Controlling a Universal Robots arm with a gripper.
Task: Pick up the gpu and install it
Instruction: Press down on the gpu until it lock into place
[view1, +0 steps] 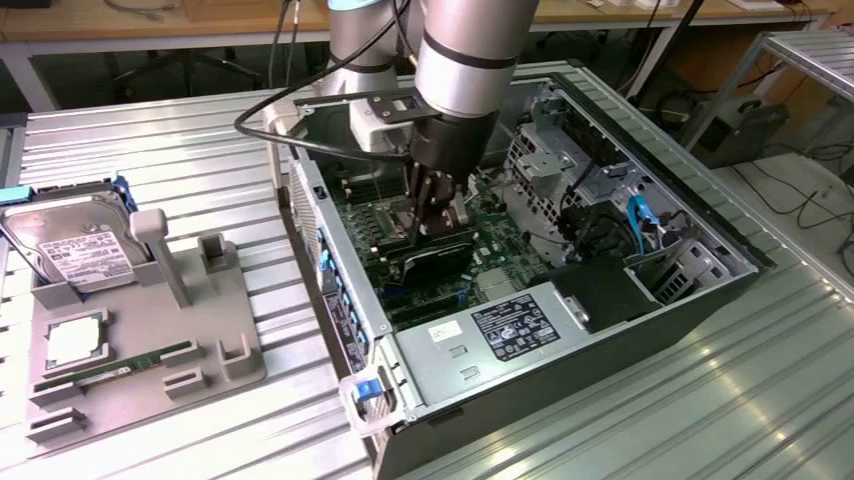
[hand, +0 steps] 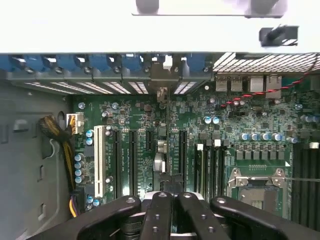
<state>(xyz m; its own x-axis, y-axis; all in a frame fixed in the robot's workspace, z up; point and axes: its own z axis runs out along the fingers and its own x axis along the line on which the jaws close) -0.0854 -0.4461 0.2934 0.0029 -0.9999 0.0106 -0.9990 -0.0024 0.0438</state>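
My gripper (view1: 434, 228) reaches down into the open computer case (view1: 694, 215), over the green motherboard (view1: 400, 215). Its fingers are shut on the gpu (view1: 435, 262), a thin black card standing on edge among the expansion slots. In the wrist view the black fingers (hand: 157, 212) sit close together around the gripper's middle (hand: 172, 197). The gpu (hand: 161, 152) appears edge-on there, running from the fingers to its silvery bracket (hand: 162, 75) at the case's rear slot wall. Whether the card is fully seated in its slot I cannot tell.
A grey parts tray (view1: 200, 350) at the exterior view's left holds a silver hard drive (view1: 74, 250), a processor (view1: 74, 340) and a green memory stick (view1: 114, 368). Inside the case are the power supply (view1: 514, 325), drive cage (view1: 574, 160), CPU socket (hand: 255, 182) and a cable bundle (hand: 62, 137).
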